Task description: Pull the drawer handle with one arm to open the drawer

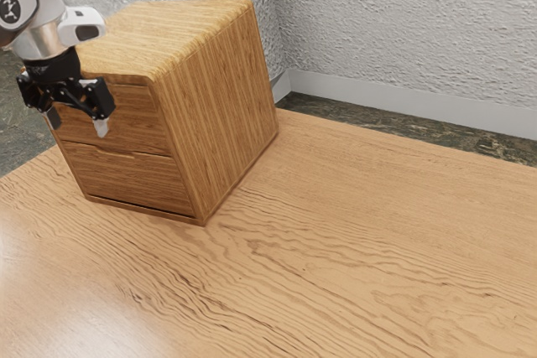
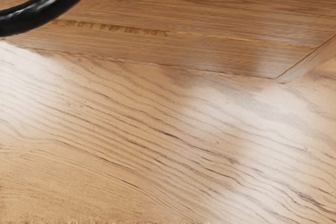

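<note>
Exterior view — gripper (image 1: 78, 126) at the upper drawer (image 1: 138, 127), upper left of frame.
We note its fingers spread apart, just before the drawer front — that front sits flush in the wooden cabinet (image 1: 214, 98) on the table (image 1: 361, 241).

Exterior camera sits high and well back, looking down across the table (image 1: 352, 257) — cabinet (image 1: 193, 81) at ten o'clock, wall (image 1: 403, 14) at one. Wrist camera rides the hand above the pincer (image 1: 77, 121), very close and low — skimming the table's grain toward the cabinet's lower front (image 2: 184, 51). Both views share that strip.
</note>
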`<state>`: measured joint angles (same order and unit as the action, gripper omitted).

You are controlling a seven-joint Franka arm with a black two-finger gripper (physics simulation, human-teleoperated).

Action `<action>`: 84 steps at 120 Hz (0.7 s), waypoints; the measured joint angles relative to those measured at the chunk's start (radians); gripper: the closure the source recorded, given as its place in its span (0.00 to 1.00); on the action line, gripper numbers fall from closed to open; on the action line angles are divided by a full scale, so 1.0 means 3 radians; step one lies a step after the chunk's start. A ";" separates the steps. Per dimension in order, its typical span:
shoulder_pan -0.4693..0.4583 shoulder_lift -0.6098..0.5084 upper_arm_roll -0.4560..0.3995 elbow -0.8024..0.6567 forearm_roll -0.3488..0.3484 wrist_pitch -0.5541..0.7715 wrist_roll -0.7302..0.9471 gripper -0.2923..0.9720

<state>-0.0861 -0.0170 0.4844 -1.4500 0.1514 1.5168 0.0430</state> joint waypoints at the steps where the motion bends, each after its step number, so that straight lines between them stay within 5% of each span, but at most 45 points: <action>1: 0.0016 0.0000 0.0000 0.0000 0.0000 0.0000 0.0001 0.23; 18: 0.0203 -0.0003 -0.0008 0.0030 0.0007 -0.0005 0.0017 0.23; 32: 0.0227 -0.0074 -0.0196 0.0890 0.0113 -0.0130 0.0042 0.23; 63: -0.1296 -0.0070 -0.0384 0.1079 0.0126 -0.0258 0.0084 0.23; 84: -0.1207 -0.0079 -0.0369 0.1000 0.0075 -0.0289 0.0103 0.23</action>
<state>-0.4482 -0.0406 0.3739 -1.1499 0.1740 1.4302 0.0738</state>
